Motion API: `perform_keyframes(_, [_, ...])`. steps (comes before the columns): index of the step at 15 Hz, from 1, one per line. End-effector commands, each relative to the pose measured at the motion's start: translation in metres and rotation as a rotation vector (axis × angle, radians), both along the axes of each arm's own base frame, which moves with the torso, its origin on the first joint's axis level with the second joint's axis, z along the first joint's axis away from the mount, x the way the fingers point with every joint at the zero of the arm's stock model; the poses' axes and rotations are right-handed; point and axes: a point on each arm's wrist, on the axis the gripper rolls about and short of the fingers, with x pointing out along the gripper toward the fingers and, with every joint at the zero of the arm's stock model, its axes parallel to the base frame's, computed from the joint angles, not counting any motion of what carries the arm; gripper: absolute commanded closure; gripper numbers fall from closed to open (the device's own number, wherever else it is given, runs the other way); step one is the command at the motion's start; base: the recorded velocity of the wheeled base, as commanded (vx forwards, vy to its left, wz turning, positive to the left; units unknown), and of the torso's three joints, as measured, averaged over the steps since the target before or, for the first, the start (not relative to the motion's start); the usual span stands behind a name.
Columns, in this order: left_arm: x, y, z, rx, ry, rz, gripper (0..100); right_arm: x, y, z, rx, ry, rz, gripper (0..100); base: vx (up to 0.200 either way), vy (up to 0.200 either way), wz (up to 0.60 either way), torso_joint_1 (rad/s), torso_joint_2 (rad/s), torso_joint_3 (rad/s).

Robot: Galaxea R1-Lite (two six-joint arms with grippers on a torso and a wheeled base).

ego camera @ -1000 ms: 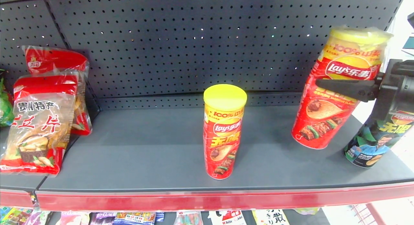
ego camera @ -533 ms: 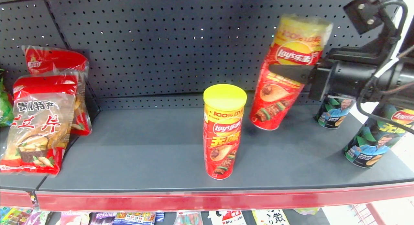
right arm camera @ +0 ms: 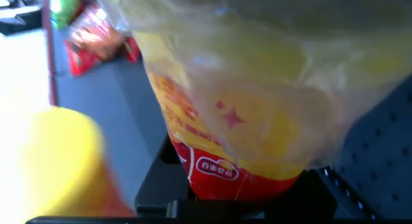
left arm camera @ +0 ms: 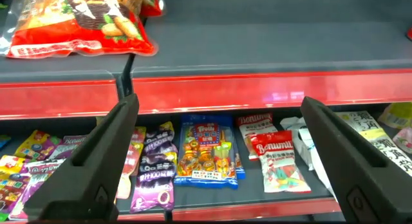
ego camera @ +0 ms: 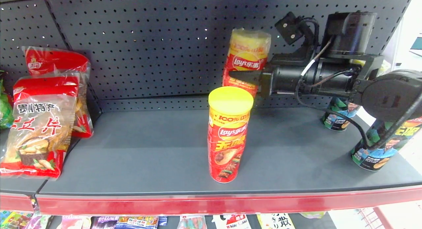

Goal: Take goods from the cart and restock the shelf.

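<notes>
Clamping the chip can (ego camera: 248, 54) across its middle, long axis near upright, the right gripper (ego camera: 244, 78) holds it toward the shelf's (ego camera: 148, 156) back, its foot hidden behind the standing can (ego camera: 229, 133) just before the jaws, while the left gripper (left arm camera: 219, 102) hangs spread and empty, farther off.

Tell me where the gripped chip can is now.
Head view: the held chip can is in the right tool, slightly right of centre, just behind the standing red can, near the pegboard.
</notes>
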Motion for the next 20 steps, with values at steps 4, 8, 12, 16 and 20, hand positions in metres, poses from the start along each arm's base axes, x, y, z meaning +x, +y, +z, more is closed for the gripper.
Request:
perform_keyframes(4, [0.0,0.0,0.0,0.0,0.002,0.0,0,0.03,-0.003,-0.032,-0.034,0.069,-0.02,100,0.0,0.0,0.0,0.0,0.0,0.0])
perform_keyframes(8, [0.0,0.0,0.0,0.0,0.002,0.0,0,0.038,0.003,-0.035,-0.025,0.077,0.073,100,0.0,0.0,0.0,0.0,0.0,0.0])
perform_keyframes(12, [0.0,0.0,0.0,0.0,0.002,0.0,0,0.045,0.009,-0.042,-0.026,0.086,0.112,100,0.0,0.0,0.0,0.0,0.0,0.0])
perform_keyframes(16, [0.0,0.0,0.0,0.0,0.002,0.0,0,0.054,0.018,-0.047,-0.034,0.063,0.141,100,0.0,0.0,0.0,0.0,0.0,0.0])
perform_keyframes(20, [0.0,0.0,0.0,0.0,0.002,0.0,0,0.058,0.022,-0.051,-0.044,0.046,0.147,100,0.0,0.0,0.0,0.0,0.0,0.0])
